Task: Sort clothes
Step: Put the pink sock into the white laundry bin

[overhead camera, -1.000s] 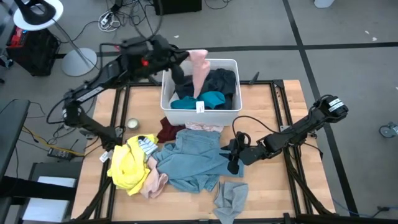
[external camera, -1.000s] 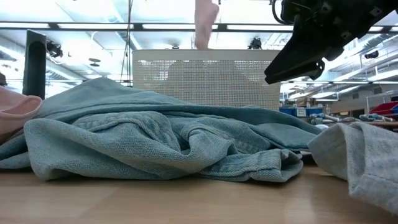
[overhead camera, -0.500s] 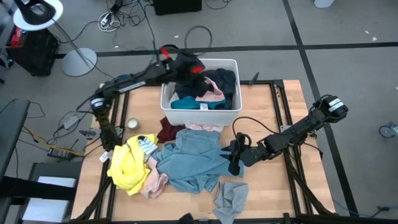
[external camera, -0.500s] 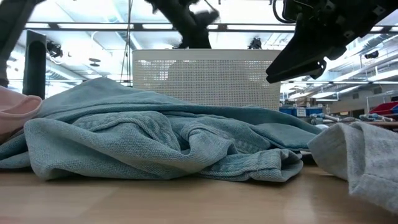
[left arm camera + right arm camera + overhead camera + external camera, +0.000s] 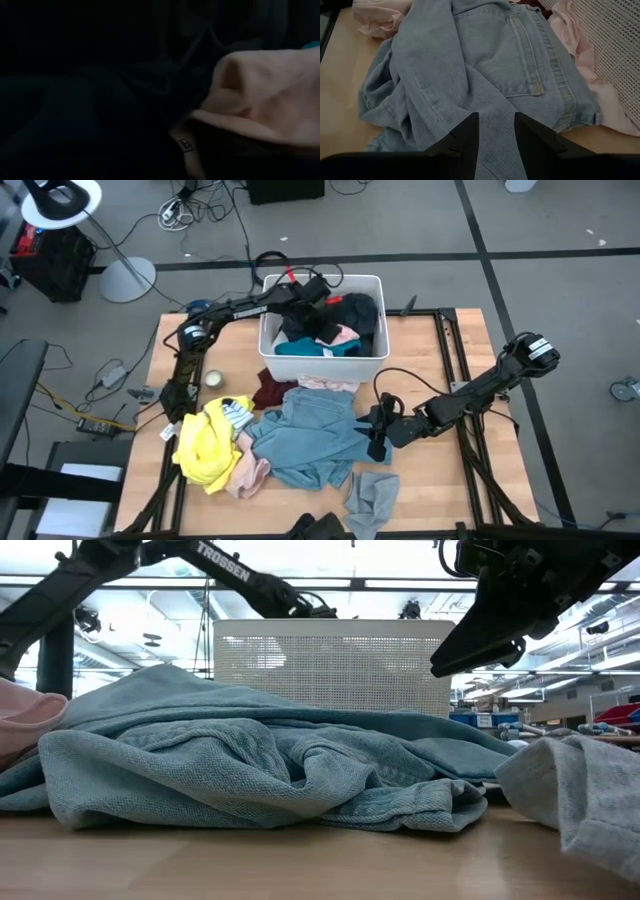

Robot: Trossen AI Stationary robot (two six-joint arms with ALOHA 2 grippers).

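Left gripper [image 5: 322,300] down inside the white bin [image 5: 372,280] at upper centre of the high view, buried among dark clothes and a pink garment [image 5: 260,95]; fingers dim in the darkness, part open. Right gripper [image 5: 495,132] parted, empty, over the jeans [image 5: 315,435] at lower centre. Yellow garment [image 5: 205,445] lower left, grey one [image 5: 370,500] cut off below.

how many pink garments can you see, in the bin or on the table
3, maybe more hidden. One pink garment lies in the white bin under the left gripper; a pale pink one sits just below the bin; a salmon one lies beside the yellow garment.
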